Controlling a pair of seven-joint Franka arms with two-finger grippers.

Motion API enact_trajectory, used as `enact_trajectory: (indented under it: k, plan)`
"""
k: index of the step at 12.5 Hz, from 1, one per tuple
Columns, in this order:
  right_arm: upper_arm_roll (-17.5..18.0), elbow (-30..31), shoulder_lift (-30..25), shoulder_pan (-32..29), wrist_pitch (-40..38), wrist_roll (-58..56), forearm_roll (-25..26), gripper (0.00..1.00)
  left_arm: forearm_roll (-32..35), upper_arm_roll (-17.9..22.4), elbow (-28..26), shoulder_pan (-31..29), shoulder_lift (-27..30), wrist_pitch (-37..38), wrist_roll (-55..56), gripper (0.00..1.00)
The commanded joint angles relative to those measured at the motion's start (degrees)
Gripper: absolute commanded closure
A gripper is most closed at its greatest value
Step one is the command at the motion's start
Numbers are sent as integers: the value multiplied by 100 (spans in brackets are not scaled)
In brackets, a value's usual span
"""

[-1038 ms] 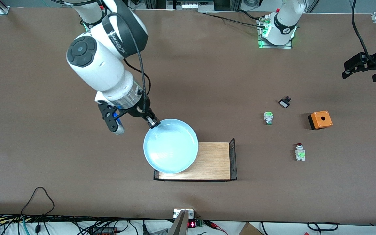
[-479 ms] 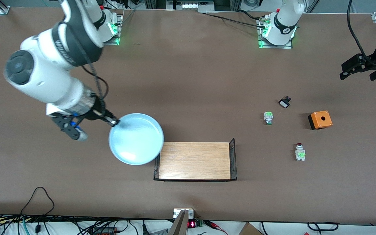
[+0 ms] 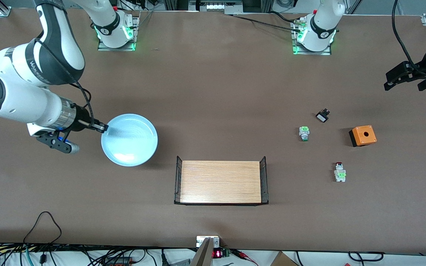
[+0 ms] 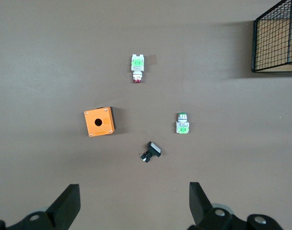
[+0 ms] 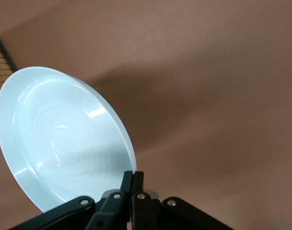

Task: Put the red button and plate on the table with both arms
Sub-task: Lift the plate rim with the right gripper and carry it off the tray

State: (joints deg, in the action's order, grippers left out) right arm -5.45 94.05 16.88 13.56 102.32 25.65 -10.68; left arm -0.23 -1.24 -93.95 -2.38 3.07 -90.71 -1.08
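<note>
The right gripper [image 3: 103, 128] pinched the rim of the plate [image 3: 129, 139], holding it over bare table [image 3: 213, 92] toward the right arm's end, clear of the wooden tray [image 3: 220, 181]. The red button [image 3: 340, 172] lay on the table near the orange box [image 3: 362, 135], with room all round. The left gripper [image 3: 405, 75] hung with jaws wide and empty over the table's edge at the left arm's end.

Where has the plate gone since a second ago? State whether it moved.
Yes. The plate left the wooden tray, carried toward the right arm's end by the right hand.
</note>
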Motion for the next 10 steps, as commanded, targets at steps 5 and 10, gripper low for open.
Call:
enact_trajectory:
  k: [5,10]
  plan:
    - [88,1834,-624,-846,647,-1526,470,100,15,-16,167,9,-52,238,108,0]
    - [97,2906,-703,-1285,1464,-2475,470,100,6,-16,175,9,-52,238,117,0]
